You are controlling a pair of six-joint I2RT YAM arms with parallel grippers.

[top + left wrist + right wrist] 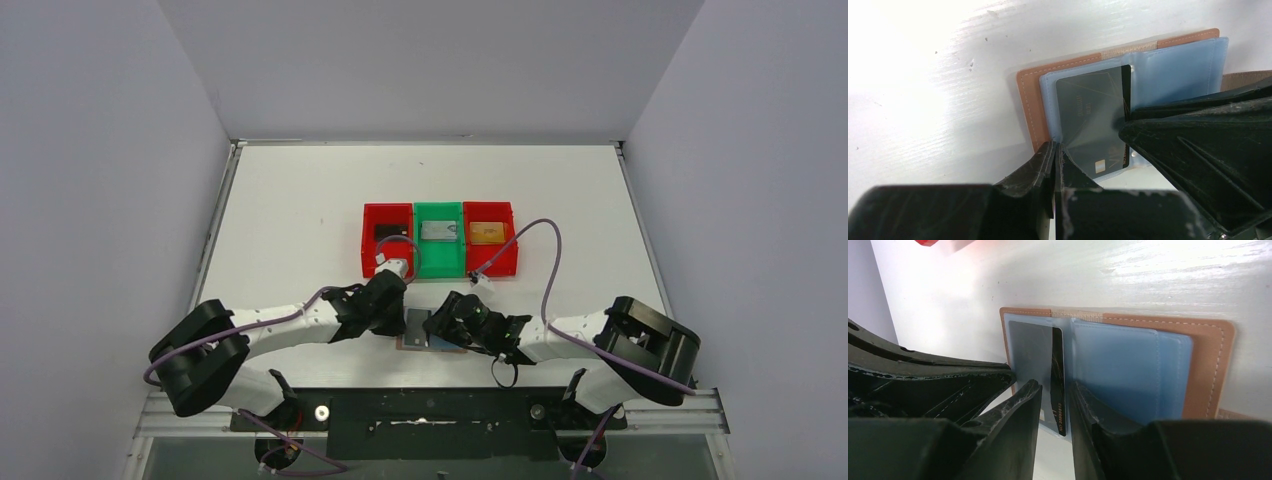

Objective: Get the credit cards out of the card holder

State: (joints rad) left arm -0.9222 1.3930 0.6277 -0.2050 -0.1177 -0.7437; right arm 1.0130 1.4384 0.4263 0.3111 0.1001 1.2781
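- White table (300, 200) is bearing the opened card holder (1208, 365).
- Left gripper (1055, 148) is squeezing tight at its corner.
- Right gripper (1054, 390), parted, is straddling the black card (1058, 360).

From above, the light is bright and even, falling from overhead. The white rectangular table (300, 200) carries only faint, soft shadows beneath the two black-and-white arms (290, 325), and the picture is sharp. In the left wrist view the table's far left is blown out to plain white glare, while the black fingers (1033, 170) of the left gripper (1055, 150) are dark and blurred. In the right wrist view glare streaks the table's far right above the tan-brown leather card holder (1210, 365), and the near fingers (1018, 410) of the right gripper (1054, 390) look soft.
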